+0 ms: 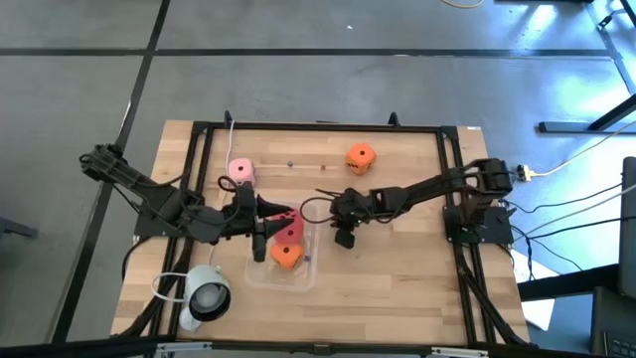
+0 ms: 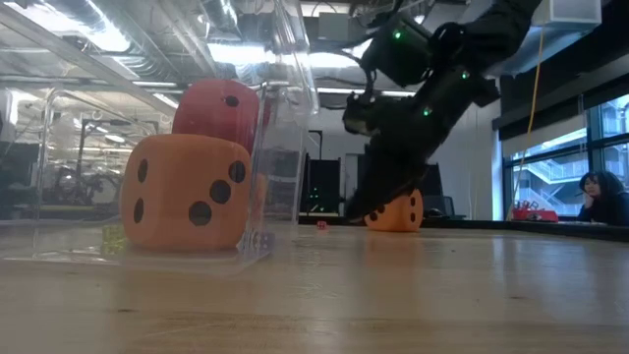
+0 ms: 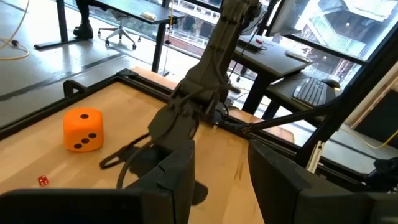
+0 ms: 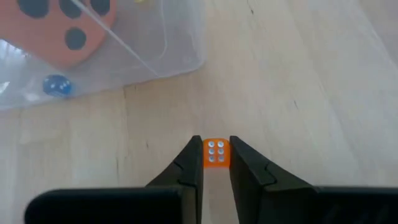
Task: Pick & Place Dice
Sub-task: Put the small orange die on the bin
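From above, the tiny orange die with white pips [image 4: 216, 152] is hidden under the right gripper [image 1: 345, 237]; only the right wrist view shows it, pinched between that gripper's fingertips just above the wooden table [image 1: 397, 268], near the clear plastic tray [image 1: 260, 274]. In the tray lie a big orange foam die [image 1: 286, 255] and a red one [image 1: 289, 231], partly covered by the left gripper [image 1: 264, 231], whose fingers stand apart, empty. A pale pink die [image 1: 240, 171] and another orange die [image 1: 360, 156] sit farther off.
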Robot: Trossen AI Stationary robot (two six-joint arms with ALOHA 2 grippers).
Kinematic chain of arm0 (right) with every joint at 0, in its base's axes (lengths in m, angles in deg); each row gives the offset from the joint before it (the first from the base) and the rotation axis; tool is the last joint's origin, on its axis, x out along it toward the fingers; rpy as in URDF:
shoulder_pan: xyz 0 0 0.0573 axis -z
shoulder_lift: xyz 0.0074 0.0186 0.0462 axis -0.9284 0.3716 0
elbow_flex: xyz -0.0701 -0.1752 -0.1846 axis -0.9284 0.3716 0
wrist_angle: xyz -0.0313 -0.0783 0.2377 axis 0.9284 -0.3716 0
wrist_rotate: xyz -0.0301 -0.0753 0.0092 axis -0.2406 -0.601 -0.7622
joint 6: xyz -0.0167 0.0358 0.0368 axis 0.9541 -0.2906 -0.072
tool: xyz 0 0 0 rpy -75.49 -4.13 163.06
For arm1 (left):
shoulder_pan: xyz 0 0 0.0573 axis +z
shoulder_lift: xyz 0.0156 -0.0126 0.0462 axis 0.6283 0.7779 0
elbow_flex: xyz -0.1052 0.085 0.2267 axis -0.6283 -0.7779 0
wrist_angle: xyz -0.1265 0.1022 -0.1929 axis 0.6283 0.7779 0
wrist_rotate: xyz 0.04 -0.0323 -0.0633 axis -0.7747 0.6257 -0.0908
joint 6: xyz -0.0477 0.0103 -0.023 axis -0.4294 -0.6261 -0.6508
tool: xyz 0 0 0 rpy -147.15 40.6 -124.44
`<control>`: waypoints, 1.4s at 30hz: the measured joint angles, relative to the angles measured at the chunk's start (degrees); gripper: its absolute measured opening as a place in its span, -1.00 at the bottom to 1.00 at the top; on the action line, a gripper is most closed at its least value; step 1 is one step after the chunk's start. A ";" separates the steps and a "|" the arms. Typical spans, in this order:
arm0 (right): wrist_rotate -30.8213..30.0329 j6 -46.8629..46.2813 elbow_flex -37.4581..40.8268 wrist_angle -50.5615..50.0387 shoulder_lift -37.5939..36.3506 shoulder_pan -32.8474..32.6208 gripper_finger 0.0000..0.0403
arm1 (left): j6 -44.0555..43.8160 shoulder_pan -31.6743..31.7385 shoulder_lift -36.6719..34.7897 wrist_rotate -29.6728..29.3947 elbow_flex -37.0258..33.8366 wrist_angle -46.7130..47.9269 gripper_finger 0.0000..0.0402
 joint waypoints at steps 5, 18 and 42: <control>-0.32 0.02 -0.07 -3.86 -4.89 -0.04 -0.76 | 0.02 0.00 -0.03 0.12 0.02 0.09 -0.31; -1.73 0.04 -0.17 -7.29 -17.99 0.02 -0.76 | 0.97 -0.33 -2.95 0.81 0.00 0.44 -0.31; 13.10 -7.50 -0.28 20.15 -21.99 0.25 -0.76 | 1.47 -0.33 -2.89 -0.76 0.00 1.59 -0.31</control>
